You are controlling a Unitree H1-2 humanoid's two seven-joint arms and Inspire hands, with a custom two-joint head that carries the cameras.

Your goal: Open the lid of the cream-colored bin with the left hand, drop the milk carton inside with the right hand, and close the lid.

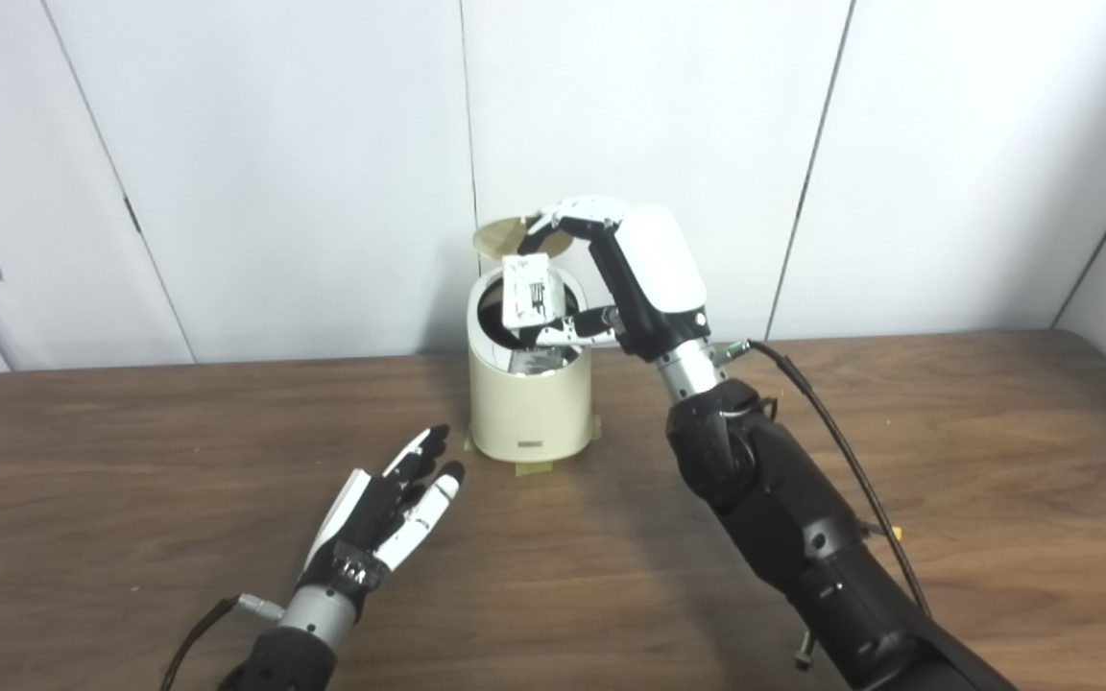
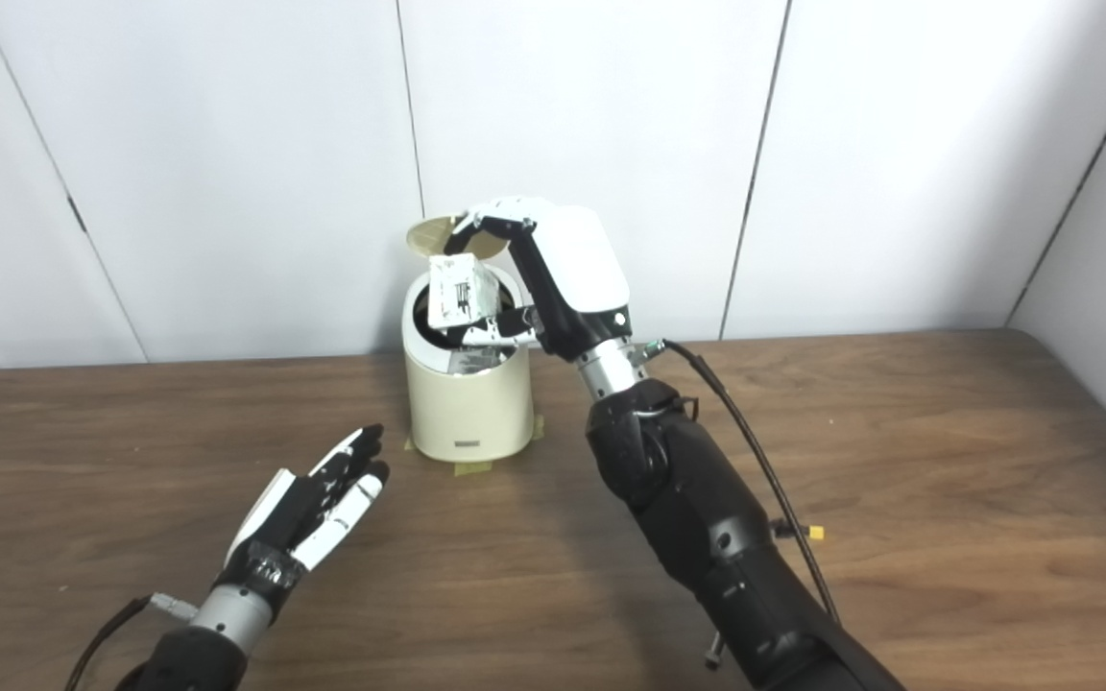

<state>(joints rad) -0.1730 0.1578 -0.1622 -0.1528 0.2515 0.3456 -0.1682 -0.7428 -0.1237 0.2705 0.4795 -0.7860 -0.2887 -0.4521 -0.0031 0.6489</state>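
The cream-colored bin [image 1: 529, 413] stands at the back middle of the wooden table, its round lid [image 1: 500, 237] tipped up behind the opening. My right hand [image 1: 649, 269] reaches over the bin from the right and is opening around the white milk carton [image 1: 526, 288], which hangs tilted just above the open mouth, its lower end at the rim. My left hand [image 1: 390, 509] hovers low over the table in front and to the left of the bin, open, fingers spread and pointing toward it, touching nothing. Something pale lies inside the bin, partly hidden.
Yellow tape [image 1: 534, 467] marks the bin's base. A black cable [image 1: 831, 432] runs along my right forearm. White wall panels [image 1: 275, 173] stand close behind the bin. The table's back edge [image 1: 947, 336] runs along the wall.
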